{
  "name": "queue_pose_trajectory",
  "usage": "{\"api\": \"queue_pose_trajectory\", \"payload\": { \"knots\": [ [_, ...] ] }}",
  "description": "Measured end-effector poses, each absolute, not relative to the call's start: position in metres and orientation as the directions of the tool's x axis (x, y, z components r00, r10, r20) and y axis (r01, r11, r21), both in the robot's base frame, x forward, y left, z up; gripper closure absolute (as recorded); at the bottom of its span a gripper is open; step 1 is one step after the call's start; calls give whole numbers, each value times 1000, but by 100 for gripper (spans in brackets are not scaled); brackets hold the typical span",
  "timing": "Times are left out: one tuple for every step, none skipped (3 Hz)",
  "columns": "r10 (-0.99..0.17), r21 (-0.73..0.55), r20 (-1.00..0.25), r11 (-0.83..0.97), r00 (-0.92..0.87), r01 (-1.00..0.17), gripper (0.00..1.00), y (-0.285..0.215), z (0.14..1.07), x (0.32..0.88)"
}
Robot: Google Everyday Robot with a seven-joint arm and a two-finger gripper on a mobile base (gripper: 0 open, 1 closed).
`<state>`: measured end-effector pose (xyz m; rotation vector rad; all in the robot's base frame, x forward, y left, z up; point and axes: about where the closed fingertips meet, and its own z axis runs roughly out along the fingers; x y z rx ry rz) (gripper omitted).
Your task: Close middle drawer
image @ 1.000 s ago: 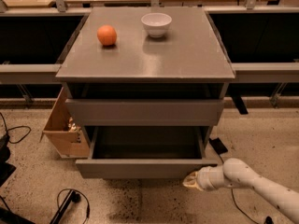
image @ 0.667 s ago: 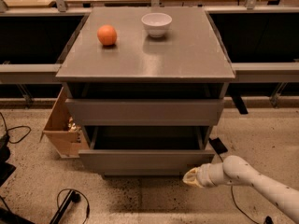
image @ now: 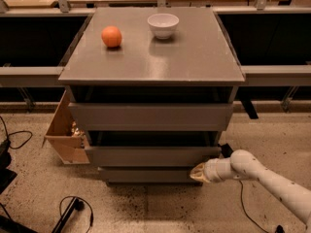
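The middle drawer is the grey flat front between the taller top front and the narrow bottom front of the grey cabinet. It stands only slightly out, with a dark gap above it and its tray hidden inside. My gripper is at the end of the white arm coming in from the lower right. Its tip is shut and empty, at the lower right corner of the middle drawer's front, touching or almost touching it.
An orange and a white bowl sit on the cabinet top. A cardboard box leans against the cabinet's left side. Cables lie on the speckled floor at the lower left. Dark shelving flanks both sides.
The middle drawer has slid from wide open to nearly in. My gripper has moved forward with it, toward the cabinet.
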<state>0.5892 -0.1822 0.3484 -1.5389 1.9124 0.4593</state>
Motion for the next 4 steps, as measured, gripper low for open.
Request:
{"api": "queue_pose_trajectory", "payload": {
  "knots": [
    [-740, -137, -665, 252, -99, -958, 100, -181, 357, 615],
    [-742, -164, -665, 256, -85, -953, 84, -183, 368, 637],
    [-742, -164, -665, 256, -85, -953, 53, -183, 368, 637],
    [-742, -164, -665, 256, -85, -953, 30, -183, 368, 637]
  ]
}}
